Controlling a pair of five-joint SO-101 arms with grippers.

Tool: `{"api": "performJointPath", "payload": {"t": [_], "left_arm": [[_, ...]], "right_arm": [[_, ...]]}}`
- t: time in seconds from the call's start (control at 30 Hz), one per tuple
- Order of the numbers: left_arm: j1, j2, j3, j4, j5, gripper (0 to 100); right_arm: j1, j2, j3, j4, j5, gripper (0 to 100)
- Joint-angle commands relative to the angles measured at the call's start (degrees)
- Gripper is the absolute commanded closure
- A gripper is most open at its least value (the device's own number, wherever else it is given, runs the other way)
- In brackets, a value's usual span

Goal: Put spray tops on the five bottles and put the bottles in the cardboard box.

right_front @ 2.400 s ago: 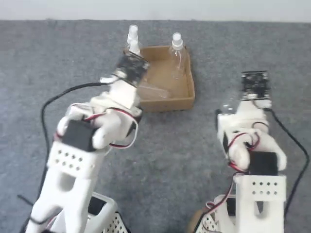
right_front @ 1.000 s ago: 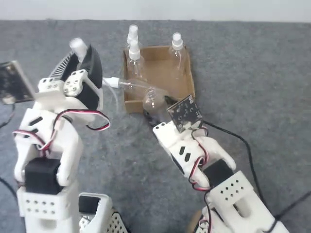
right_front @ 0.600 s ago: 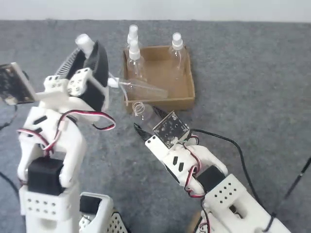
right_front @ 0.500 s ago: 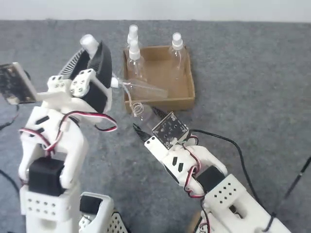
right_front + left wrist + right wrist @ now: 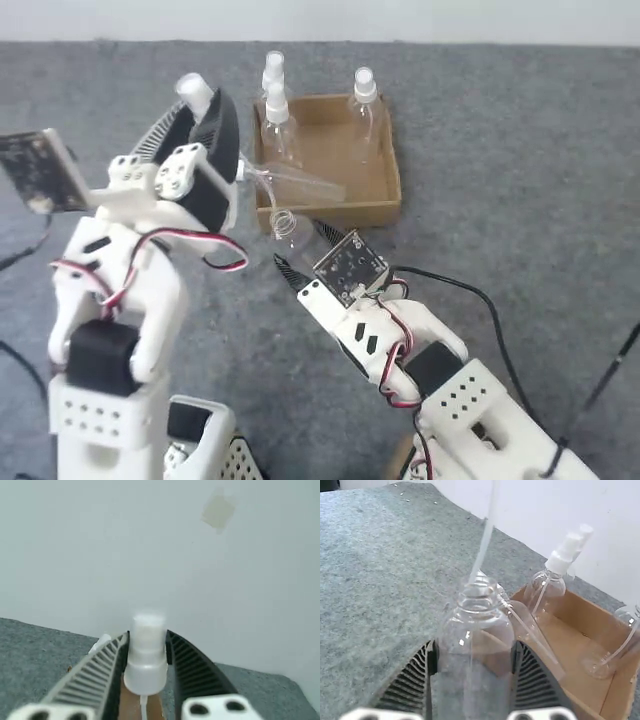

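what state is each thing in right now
spray top: clamped in left gripper, off any bottle
held bottle: upright, uncapped, clamped in right gripper
upright bottles: three, capped, in cardboard box
lying bottle: capped, on its side in the box
cardboard box: open-topped

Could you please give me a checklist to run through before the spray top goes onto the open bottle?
1. Left hand shut on the spray top: ok.
2. Right hand shut on the open bottle: ok.
3. Bottle mouth uncapped: ok.
4. Tube hangs down toward the mouth: ok.
5. Tube tip inside the mouth: cannot tell.
6. Bare floor left in the cardboard box: ok.
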Motion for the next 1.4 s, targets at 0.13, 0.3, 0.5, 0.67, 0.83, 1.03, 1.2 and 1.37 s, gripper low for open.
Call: {"api": "performJointPath", "payload": {"t": [0.13,0.3,0.5,0.67,0.83,1.03,1.2,1.37], "left_arm": [[0.4,-1.2,5.0,-5.2,0.9,99],[0.4,-1.2,5.7,-1.0,0.9,99],[2.8,-1.1,9.2,0.9,0.7,99],[5.0,-1.2,14.5,-3.6,-0.2,99],[5.0,-1.2,16.7,-3.7,-1.4,99],[5.1,-1.2,20.0,-0.8,-1.4,92],[7.6,-1.2,19.8,2.2,-1.5,81],[7.8,-1.2,15.9,6.0,-1.5,79]], "right_arm": [[-0.4,-1.8,-0.7,-1.5,0.6,99.1],[-0.2,-1.8,-0.7,-1.5,0.6,99.1],[0.0,-1.8,-0.7,-1.5,0.6,99.1],[0.0,-1.8,0.4,-1.5,0.8,99.1],[0.0,-1.8,0.9,-1.5,1.0,99.1],[0.0,-1.9,1.0,-1.5,1.1,99.1],[0.0,-1.9,1.1,-1.5,1.1,99.1],[1.7,-1.9,1.1,-1.5,1.0,99.1]]}}
